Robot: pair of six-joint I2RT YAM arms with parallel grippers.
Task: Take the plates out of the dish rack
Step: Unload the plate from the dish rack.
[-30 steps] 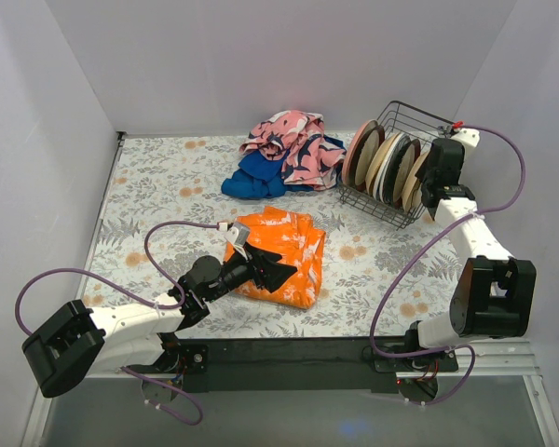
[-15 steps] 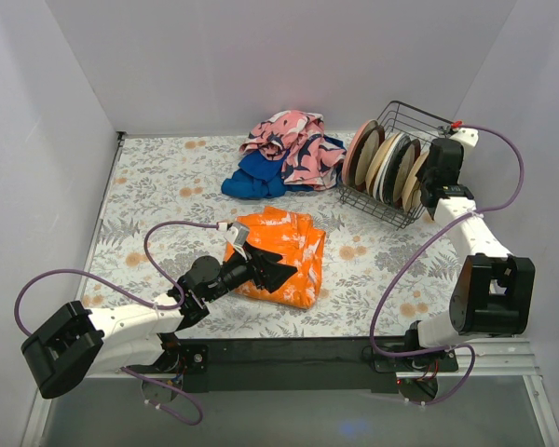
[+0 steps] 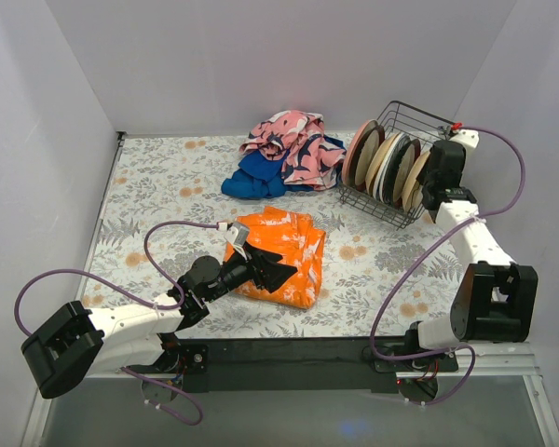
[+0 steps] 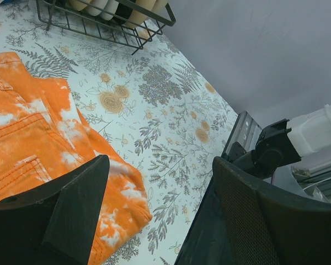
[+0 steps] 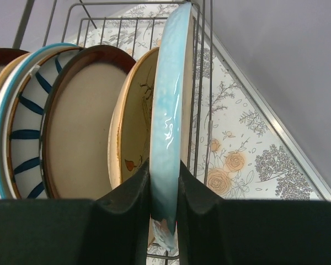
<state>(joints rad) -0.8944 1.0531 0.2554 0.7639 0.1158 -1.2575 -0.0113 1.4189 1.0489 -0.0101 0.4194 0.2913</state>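
Note:
The dark wire dish rack (image 3: 402, 119) stands at the far right of the table and holds several plates (image 3: 384, 163) on edge. In the right wrist view my right gripper (image 5: 164, 190) is shut on the rim of the light blue plate (image 5: 169, 105), the one nearest the rack's end wall (image 5: 201, 83). Beside it stand a tan leafy plate (image 5: 133, 118), a brown-rimmed plate (image 5: 77, 127) and a blue-striped plate (image 5: 22, 132). My left gripper (image 3: 281, 270) is open and empty, hovering over the orange cloth (image 3: 293, 250). The rack's corner also shows in the left wrist view (image 4: 107, 19).
A heap of pink and blue cloths (image 3: 284, 154) lies at the back centre, left of the rack. The orange cloth (image 4: 38, 132) lies mid-table under the left gripper. White walls close the table on three sides. The right arm's base (image 4: 276, 149) shows in the left wrist view.

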